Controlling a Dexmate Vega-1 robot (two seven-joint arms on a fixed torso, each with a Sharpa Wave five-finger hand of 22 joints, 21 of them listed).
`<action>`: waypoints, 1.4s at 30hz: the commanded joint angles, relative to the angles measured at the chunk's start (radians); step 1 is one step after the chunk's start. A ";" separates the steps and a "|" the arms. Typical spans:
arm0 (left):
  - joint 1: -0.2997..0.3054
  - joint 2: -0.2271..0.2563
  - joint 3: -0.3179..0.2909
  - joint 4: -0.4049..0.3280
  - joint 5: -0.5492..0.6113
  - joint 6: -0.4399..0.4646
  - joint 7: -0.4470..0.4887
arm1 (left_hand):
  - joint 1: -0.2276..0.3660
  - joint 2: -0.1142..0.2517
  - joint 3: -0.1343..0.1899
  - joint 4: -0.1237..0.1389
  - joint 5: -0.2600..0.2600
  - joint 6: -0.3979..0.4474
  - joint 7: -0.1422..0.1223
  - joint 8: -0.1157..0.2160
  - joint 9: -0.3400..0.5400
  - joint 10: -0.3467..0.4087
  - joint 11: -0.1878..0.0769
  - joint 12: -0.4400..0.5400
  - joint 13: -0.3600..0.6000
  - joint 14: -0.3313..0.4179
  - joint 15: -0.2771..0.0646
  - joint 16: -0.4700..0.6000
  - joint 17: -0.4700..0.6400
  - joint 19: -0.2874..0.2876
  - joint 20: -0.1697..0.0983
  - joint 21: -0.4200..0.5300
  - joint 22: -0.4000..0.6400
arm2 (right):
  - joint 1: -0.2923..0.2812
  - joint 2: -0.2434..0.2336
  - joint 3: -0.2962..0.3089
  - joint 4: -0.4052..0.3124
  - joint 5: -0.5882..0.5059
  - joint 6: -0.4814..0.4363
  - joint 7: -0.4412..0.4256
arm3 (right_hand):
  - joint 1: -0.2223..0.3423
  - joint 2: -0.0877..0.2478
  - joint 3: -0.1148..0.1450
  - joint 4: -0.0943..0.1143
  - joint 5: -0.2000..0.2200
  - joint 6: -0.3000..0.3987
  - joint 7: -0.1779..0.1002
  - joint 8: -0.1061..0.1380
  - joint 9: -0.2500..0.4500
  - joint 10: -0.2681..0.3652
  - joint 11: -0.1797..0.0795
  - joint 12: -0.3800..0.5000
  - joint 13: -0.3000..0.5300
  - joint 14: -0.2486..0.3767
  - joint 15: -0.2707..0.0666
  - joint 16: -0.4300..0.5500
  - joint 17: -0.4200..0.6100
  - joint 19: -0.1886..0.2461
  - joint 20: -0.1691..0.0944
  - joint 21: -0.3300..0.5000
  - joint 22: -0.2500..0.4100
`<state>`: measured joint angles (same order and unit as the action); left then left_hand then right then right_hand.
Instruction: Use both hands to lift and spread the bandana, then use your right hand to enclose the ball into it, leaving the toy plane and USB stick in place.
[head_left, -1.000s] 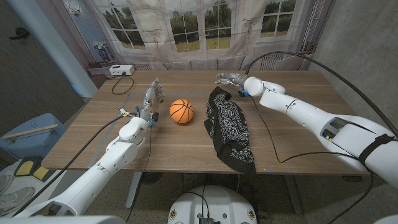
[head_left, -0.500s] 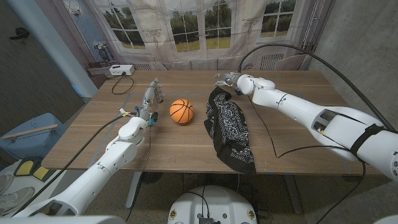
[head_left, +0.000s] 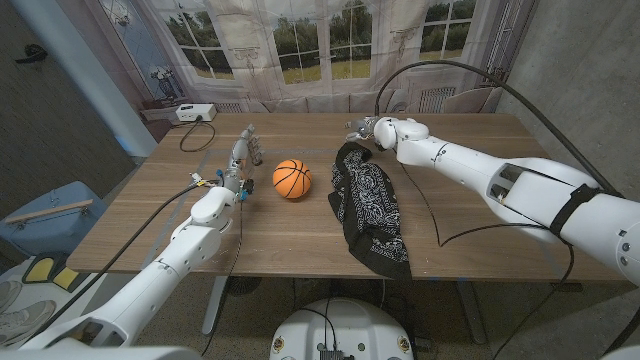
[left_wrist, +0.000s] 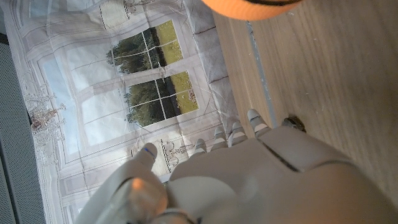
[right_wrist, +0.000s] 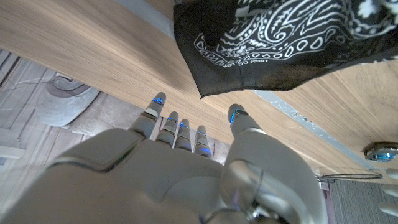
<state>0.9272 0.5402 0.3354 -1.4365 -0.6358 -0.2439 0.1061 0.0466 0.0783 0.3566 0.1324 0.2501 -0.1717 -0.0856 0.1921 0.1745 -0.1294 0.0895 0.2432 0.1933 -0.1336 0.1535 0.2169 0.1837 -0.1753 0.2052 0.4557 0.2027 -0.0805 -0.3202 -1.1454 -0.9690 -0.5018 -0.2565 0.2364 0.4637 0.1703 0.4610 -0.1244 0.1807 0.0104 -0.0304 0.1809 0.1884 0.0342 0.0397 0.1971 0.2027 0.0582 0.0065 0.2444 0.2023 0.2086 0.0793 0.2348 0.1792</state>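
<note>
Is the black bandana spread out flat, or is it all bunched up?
Bunched up. The bandana lies crumpled in a long heap on the table, with folds showing, and one end hangs over the near edge.

matt black printed cloth bandana (head_left: 370, 205), pebbled orange ball (head_left: 292, 179), smooth wood-grain table (head_left: 280, 235).

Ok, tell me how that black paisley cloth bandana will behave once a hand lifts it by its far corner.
The black paisley cloth bandana lies rumpled and folded, so it will probably droop limply rather than hold shape. Its near end hangs over the wooden table edge, so it may drag and unfold unevenly. The thin corner lies flat on the wood and may be hard to pinch.
</note>
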 joint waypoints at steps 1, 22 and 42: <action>-0.019 -0.008 0.008 0.020 0.002 0.006 -0.005 | -0.003 -0.004 -0.003 0.002 -0.001 -0.001 -0.005 -0.002 0.004 0.000 0.002 -0.002 0.002 0.004 0.002 -0.006 0.005 -0.035 0.008 -0.004 0.002 | 0.047 0.052 -0.054 0.104 -0.020 -0.004 0.050 | 0.010 -0.002 0.002 -0.006 -0.002 0.002 0.001 0.007 0.005 0.008 0.002 0.008 0.003 0.012 0.001 0.006 0.006 0.016 0.001 0.004 0.004; -0.033 -0.016 0.013 0.031 0.002 0.013 -0.004 | -0.004 -0.003 -0.006 0.003 0.000 -0.005 -0.005 -0.004 0.004 -0.002 0.000 -0.006 0.003 0.004 0.003 -0.010 0.006 -0.035 0.008 -0.007 0.002 | 0.077 0.078 -0.129 0.159 -0.054 0.031 0.053 | 0.121 -0.033 0.010 -0.052 0.012 -0.072 0.013 0.020 0.007 0.053 -0.025 0.038 0.015 0.150 -0.061 0.052 0.019 0.118 -0.012 0.026 0.005; -0.030 -0.011 0.014 0.019 0.006 0.016 -0.001 | -0.003 -0.002 -0.007 0.002 0.001 -0.005 -0.006 -0.004 0.004 -0.003 0.001 -0.009 0.003 0.004 0.002 -0.012 0.006 -0.034 0.008 -0.010 0.002 | 0.039 0.042 -0.152 0.076 -0.152 -0.038 -0.035 | 0.522 -0.113 -0.063 -0.054 0.056 0.332 -0.019 0.112 0.034 0.393 -0.068 0.275 0.098 0.613 -0.218 0.387 0.276 0.403 -0.085 0.171 0.047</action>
<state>0.8959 0.5263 0.3482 -1.4087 -0.6314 -0.2316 0.1035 0.0466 0.0783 0.3525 0.1366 0.2501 -0.1717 -0.0856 0.1878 0.1745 -0.1295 0.0895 0.2354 0.1931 -0.1337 0.1535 0.2090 0.1835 -0.1753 0.2052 0.4472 0.2025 -0.0103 -0.2524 -1.2936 -0.8475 -0.6018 -0.2585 0.2861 0.9201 0.0709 0.4284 -0.1811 0.2266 0.2887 -0.0502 0.2765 0.2067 0.3838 -0.0204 0.4185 0.2696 0.6037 -0.0542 0.5484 0.3965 0.5746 0.0034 0.3715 0.2095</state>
